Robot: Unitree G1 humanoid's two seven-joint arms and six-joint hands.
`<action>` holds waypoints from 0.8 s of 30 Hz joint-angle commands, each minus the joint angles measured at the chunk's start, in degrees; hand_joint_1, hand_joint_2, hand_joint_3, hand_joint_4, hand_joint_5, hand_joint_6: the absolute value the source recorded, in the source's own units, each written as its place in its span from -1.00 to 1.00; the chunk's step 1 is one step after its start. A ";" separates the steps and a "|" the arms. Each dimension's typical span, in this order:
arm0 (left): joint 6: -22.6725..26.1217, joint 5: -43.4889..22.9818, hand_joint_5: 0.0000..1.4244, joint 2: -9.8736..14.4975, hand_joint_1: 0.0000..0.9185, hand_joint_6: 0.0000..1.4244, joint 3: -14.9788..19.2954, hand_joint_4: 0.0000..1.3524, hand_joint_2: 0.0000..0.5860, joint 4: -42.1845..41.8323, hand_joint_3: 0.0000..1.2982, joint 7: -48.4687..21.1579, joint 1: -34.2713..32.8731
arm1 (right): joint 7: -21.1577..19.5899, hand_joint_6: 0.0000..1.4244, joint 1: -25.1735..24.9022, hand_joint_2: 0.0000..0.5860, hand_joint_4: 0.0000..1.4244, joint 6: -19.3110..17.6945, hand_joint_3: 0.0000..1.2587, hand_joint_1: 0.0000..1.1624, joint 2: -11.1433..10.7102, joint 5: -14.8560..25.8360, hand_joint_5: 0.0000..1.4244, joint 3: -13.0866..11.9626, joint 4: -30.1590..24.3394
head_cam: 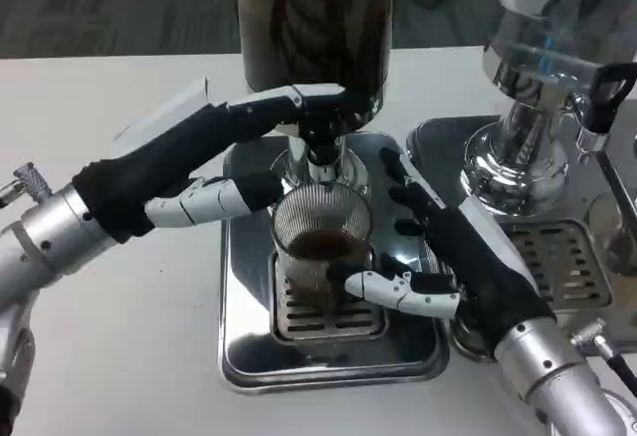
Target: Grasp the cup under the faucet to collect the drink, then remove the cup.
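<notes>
The white worktop (119,356) spreads out under everything, with a tall dispenser (314,28) standing at its back, its dark tank full of brown drink. Beside that, on the right, is a second, chrome machine (542,88) with its own grated tray. At the foot of the dark dispenser lies a shiny steel drip tray (244,327). The left robot hand (234,157) reaches in from the left, upper fingers stretched onto the faucet (320,142) at the tank's base, a lower finger lying along the cup's left side; it is not clenched, but whether it really grasps the tap I cannot tell. The right robot hand (448,262) wraps the ribbed clear cup (320,242) from the right, not yet grasping it. The cup stands on the tray's grate directly below the faucet, brown liquid inside.
</notes>
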 commanded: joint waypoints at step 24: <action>10.06 -7.45 -0.65 -2.35 -1.00 -0.53 13.10 -0.67 -0.53 -1.58 -0.58 -3.54 5.77 | 0.21 -0.75 -0.48 -0.46 -1.00 -4.91 -1.00 0.04 0.16 2.51 -0.92 -0.54 3.16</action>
